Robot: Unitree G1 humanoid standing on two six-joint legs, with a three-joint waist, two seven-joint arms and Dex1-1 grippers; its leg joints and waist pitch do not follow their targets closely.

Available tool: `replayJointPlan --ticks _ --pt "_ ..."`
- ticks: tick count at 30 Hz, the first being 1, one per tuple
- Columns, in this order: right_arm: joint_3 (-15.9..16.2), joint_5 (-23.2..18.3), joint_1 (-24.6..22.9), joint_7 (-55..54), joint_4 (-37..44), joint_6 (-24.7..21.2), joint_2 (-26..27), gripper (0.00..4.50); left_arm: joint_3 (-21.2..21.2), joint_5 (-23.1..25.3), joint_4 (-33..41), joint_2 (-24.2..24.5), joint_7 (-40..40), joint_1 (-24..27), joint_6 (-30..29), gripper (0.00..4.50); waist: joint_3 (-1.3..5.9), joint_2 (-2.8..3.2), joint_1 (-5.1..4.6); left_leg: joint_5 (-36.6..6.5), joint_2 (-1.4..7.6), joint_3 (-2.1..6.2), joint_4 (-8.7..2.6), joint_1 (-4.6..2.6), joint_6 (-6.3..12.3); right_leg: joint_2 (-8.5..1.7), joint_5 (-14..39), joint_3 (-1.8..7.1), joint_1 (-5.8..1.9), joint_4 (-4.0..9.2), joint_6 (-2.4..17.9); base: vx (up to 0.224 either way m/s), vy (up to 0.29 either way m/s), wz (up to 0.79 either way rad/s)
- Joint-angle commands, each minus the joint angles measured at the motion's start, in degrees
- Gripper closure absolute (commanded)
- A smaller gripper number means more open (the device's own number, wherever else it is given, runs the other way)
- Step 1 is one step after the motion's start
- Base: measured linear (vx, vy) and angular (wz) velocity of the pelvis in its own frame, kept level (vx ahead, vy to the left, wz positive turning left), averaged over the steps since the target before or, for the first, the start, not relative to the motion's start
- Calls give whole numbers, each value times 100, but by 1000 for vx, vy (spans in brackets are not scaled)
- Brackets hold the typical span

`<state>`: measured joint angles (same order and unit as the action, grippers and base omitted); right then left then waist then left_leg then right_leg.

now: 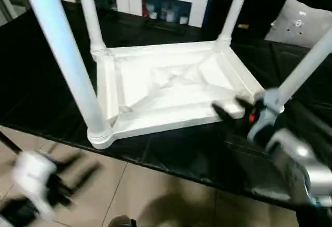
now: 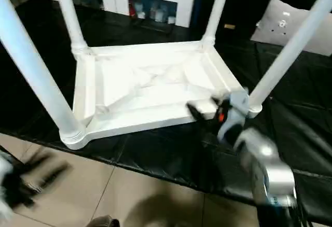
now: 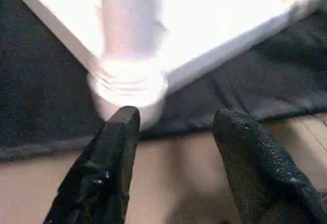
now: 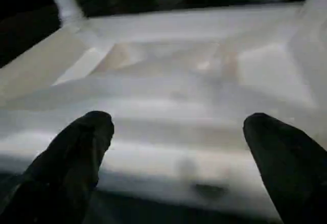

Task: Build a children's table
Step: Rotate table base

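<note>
White plastic children's table [image 1: 171,89] lies upside down on the black bench [image 1: 46,92], ribbed underside up, four round tapered legs [image 1: 62,51] pointing upward, long axis running left to right. The right claw [image 1: 231,108] gapes wide, empty, at the near rim; the left claw [image 3: 173,147] stands parted, holding nothing.

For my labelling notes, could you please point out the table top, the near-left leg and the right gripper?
Table top [image 1: 171,84], left eye view, on its ribbed underside.
Near-left leg [image 1: 65,51], left eye view, midway up the shaft.
Right gripper [image 4: 176,147], right wrist view, midway between its open fingertips.
</note>
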<state>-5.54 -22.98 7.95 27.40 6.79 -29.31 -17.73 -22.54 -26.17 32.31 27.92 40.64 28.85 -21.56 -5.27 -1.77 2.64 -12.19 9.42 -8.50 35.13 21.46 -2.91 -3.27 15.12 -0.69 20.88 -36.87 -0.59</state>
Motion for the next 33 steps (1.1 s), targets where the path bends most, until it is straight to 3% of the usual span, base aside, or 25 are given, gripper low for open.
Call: replayJointPlan --ticks 1,2,3,5,9,11,14,15,17,24,29,32,33 --pt "259 142 -217 38 373 -4 -174 0 -243 -341 -115 228 158 -272 -112 155 206 65 -13 -1122 307 84 -567 -107 122 -324 357 212 -67 485 1011 0 0 0" --pt "259 142 -217 38 373 -4 -174 0 -243 -341 -115 228 158 -272 -112 150 201 62 -7 -1198 299 76 -573 -109 49 -325 483 215 -58 505 953 0 0 0" --pt "504 285 -397 306 451 378 -249 0 -290 -488 -296 405 266 -566 -179 141 214 51 -12 -1261 294 72 -571 -94 -2 -352 606 225 -65 506 907 0 0 0" --pt "637 204 -507 584 558 441 -317 0 -296 -627 -427 500 357 -821 -259 122 232 47 -17 -1276 287 67 -562 -115 -9 -350 609 239 -65 507 876 0 0 0" --pt "671 59 -634 575 793 54 -298 0 -242 -744 -766 705 587 -1232 -310 99 283 40 -34 -669 286 77 -528 -84 121 -349 -207 230 -119 432 984 0 0 0" --pt "703 4 -688 467 879 -181 -303 0 -174 -770 -1079 892 764 -1573 -307 82 297 50 -31 -529 252 58 -506 -112 161 -326 -405 224 -111 420 1048 0 0 0" --pt "789 341 -701 117 815 -83 -270 0 -74 -740 -1386 964 776 -1971 -283 67 305 51 -23 -509 276 58 -514 -114 107 -339 -440 215 -120 417 1111 0 0 0" --pt "935 760 -692 -66 699 97 -321 0 -9 -805 -1532 970 837 -2193 -297 55 315 69 -17 -571 278 49 -517 -131 -19 -342 -349 208 -107 418 1150 0 0 0" --pt "986 912 -668 -210 598 -50 -327 0 94 -831 -1579 960 906 -2328 -322 39 322 55 -11 -558 274 45 -516 -122 -69 -344 -417 214 -134 405 1180 0 0 0" --pt "1072 1514 -194 -1040 -195 -107 -163 0 744 -929 -1510 748 989 -2850 -480 0 369 51 -9 -446 265 28 -492 -118 -159 -354 -545 216 -166 372 1275 0 0 0" --pt "1143 1776 275 -1318 -914 194 128 0 1260 -990 -1185 433 871 -3009 -617 0 414 53 15 -121 267 8 -453 -106 -124 -345 -1117 214 -196 318 1348 0 0 0" --pt "1113 1824 612 -1472 -1433 438 326 0 1595 -1049 -876 344 838 -2992 -762 0 422 31 -1 -166 262 6 -456 -99 -145 -329 -1088 201 -211 311 1354 0 0 0" --pt "1091 1839 831 -1542 -1752 572 437 0 1805 -1078 -696 261 810 -2989 -853 0 414 -4 -18 -252 276 3 -469 -99 -159 -347 -938 203 -209 321 1337 0 0 0"
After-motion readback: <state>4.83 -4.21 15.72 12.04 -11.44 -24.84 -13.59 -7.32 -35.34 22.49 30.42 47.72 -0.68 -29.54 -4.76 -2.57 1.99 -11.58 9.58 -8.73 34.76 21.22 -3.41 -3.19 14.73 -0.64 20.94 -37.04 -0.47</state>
